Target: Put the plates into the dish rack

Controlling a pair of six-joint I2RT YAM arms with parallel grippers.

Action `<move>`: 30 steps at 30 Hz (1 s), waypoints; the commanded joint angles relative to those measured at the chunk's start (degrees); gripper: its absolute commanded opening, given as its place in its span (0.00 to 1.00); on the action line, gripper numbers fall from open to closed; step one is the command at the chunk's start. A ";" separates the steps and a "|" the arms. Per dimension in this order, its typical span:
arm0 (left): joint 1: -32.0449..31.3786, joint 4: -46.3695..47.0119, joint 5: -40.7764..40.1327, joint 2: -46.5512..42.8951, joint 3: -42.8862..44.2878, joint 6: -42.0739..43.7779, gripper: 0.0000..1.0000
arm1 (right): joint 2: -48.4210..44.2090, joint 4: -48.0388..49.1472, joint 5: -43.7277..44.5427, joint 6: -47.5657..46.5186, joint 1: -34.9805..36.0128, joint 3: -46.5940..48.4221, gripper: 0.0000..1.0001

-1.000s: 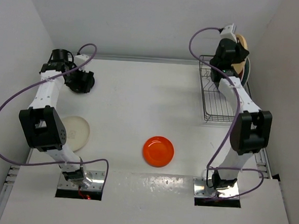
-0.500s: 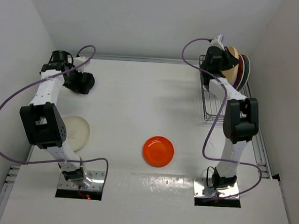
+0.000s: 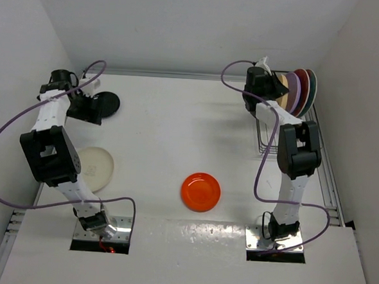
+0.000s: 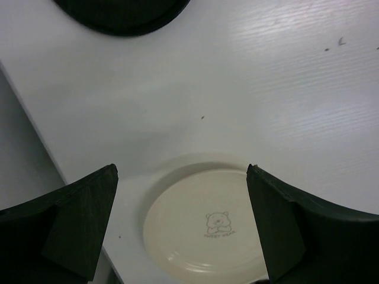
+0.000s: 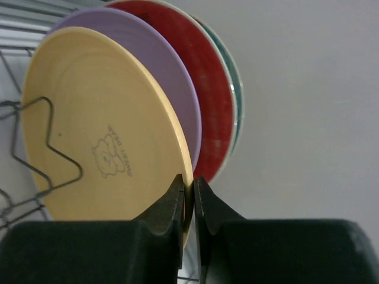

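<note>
There, right fingers pinch the tan-yellow plate at its edge.

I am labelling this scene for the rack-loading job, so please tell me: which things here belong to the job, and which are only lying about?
Job:
- grey wire dish rack
- tan-yellow round plate, pinched by the right gripper
- lavender round plate
- red and dark green round plates
- glossy orange round plate
- cream round plate
- glossy black round plate

Not of the job:
- purple cables
- white table
</note>
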 commanded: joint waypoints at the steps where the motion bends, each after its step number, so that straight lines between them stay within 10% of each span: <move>1: 4.64 -4.28 0.71 0.01 -0.19 1.48 0.95 | -2.11 -16.14 -5.52 18.27 -0.84 4.98 0.11; 9: 12.73 -6.84 -9.92 -1.05 -10.03 3.94 0.95 | -4.84 -23.11 -10.90 22.62 -1.38 6.48 0.44; 20: 18.81 -3.34 -10.63 1.50 -19.34 6.93 0.91 | -11.43 -26.81 -17.67 21.92 1.43 7.28 0.63; 30: 21.10 0.55 -10.90 8.44 -21.38 7.63 0.32 | -25.58 -27.16 -22.42 21.83 7.32 0.52 0.69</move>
